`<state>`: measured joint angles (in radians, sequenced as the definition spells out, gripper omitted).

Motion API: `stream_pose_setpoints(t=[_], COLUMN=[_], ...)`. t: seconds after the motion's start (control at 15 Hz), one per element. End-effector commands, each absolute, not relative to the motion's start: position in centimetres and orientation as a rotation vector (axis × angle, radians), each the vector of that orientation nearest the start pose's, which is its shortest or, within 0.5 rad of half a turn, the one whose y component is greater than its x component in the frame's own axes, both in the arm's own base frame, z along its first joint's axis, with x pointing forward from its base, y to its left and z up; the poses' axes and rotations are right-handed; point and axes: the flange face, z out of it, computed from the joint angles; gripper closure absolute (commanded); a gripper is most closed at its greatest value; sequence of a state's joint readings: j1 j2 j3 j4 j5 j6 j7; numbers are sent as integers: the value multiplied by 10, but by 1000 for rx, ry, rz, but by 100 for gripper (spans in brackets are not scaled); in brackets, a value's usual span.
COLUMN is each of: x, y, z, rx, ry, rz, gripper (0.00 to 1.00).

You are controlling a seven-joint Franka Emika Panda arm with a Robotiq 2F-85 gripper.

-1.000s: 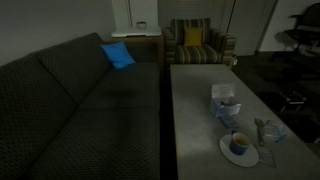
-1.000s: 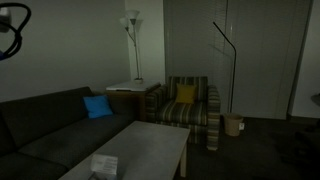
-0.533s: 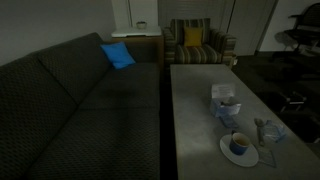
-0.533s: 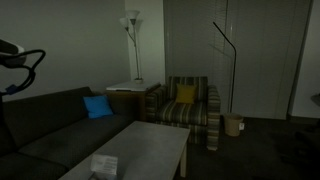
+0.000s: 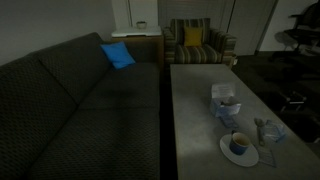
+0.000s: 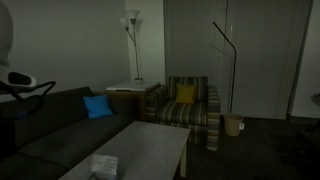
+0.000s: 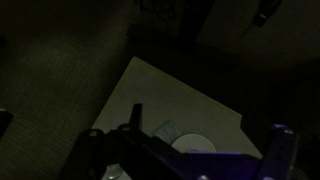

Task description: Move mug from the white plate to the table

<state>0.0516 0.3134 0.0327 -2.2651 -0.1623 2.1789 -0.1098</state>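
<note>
Mug (image 5: 238, 142) seated upright on white plate (image 5: 248, 158); plate on table (image 5: 190, 110). Gripper (image 7: 187, 140) well above plate, jaws spread wide, empty. Nothing done yet. Remaining: descend, grasp mug, lift, set on table beside plate.

No writing, label, brand, number or sign can be read in any view; the pictures are dark and coarse. The white boxy object (image 5: 224, 97) on the bench (image 5: 195, 120) is too small and blurred to show any print. The mug (image 5: 239, 143) and the white plate (image 5: 250, 157) look plain.
</note>
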Motion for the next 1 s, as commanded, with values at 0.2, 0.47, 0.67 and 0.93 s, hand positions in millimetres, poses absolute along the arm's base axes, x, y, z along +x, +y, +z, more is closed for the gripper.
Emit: stream_pose_setpoints(t=[0.2, 0.47, 0.67, 0.93], x=[494, 499, 514, 521], y=[40, 44, 42, 43], z=[179, 182, 171, 168], rx=[-3128, -3144, -3109, -3080], ry=[-531, -392, -219, -155], rz=[711, 471, 259, 215], gripper=[0, 0, 0, 0])
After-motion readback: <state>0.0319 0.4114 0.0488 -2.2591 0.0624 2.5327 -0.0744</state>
